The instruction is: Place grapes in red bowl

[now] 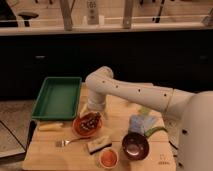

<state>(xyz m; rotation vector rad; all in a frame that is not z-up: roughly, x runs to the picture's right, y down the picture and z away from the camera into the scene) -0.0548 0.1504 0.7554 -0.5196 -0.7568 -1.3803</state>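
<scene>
The red bowl (86,128) sits on the wooden table, left of centre. The grapes (90,121), a dark lumpy bunch, lie inside it toward its far side. My white arm reaches in from the right and bends down over the bowl. My gripper (94,114) hangs right above the grapes, at the bowl's far rim. Whether it touches the grapes I cannot tell.
A green tray (57,97) stands at the back left. A yellow piece (50,126) lies left of the bowl, a fork (67,142) and a sponge (99,144) in front. A maroon bowl (135,146), a small pale bowl (108,158) and a bluish bag (142,123) are to the right.
</scene>
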